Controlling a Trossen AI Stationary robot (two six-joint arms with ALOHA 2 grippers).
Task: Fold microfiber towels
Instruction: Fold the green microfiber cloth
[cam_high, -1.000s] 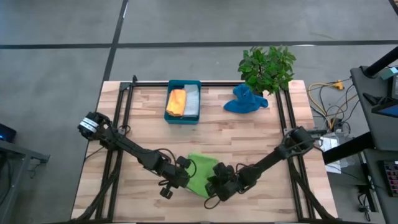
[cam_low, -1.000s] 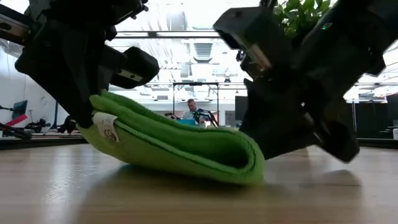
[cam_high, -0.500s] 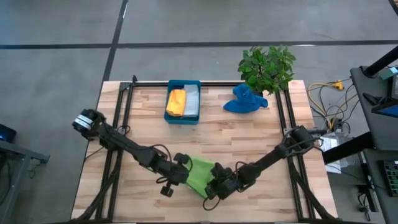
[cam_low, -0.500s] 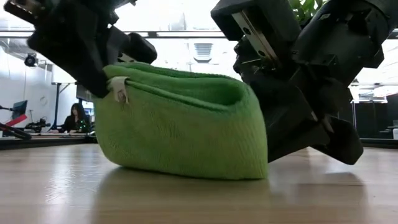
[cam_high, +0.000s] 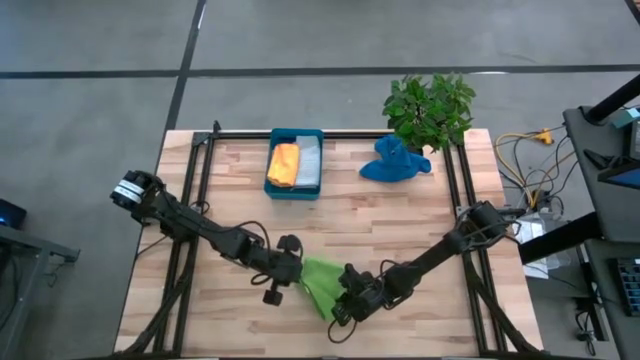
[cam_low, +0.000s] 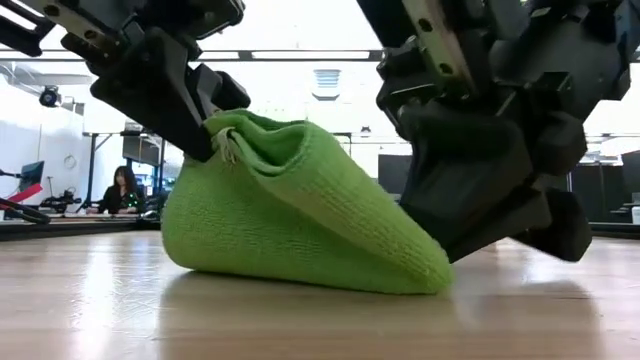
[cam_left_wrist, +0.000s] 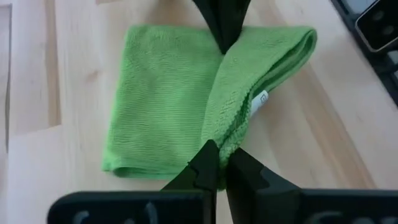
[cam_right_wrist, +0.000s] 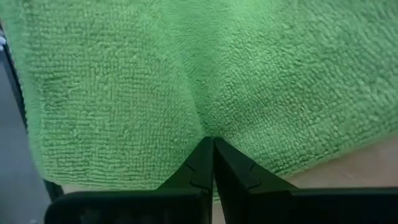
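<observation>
The lime green towel (cam_high: 318, 282) stands near the table's front edge, drawn up into a tent shape (cam_low: 290, 220) between both grippers. My left gripper (cam_low: 215, 140) is shut on its raised end at the towel's left side (cam_high: 293, 270). My right gripper (cam_low: 440, 255) is shut on its low end at the right (cam_high: 343, 300). The orange towel (cam_high: 284, 163) and the grey towel (cam_high: 309, 162) lie folded in the teal tray (cam_high: 295, 133). The blue towel (cam_high: 393, 163) lies bunched at the far right. My left gripper pinches the towel's hemmed edge (cam_left_wrist: 231, 146) between its two fingers, close to the white tag (cam_left_wrist: 261, 99). The fingers slant down from the table's left. That end is lifted, and the cloth slopes from it to the table. My right gripper pinches the towel's low end (cam_low: 425, 262), right above the tabletop; its fingers (cam_right_wrist: 199, 163) slant down from the table's right. How many layers it has, I cannot tell. The towel's underside rests on the table beside it.
A potted plant (cam_high: 428, 108) stands at the far right corner behind the blue towel. The teal tray sits at the far middle. Bare wood lies between the tray and the green towel. A black frame rail (cam_high: 195, 180) runs along the table's left side.
My left gripper has risen and gone toward the back of the table, rolling as it went, still shut on the towel. The towel's left end has been lifted from a low flat fold into a tall tent. Its right end has stayed low in my right gripper.
</observation>
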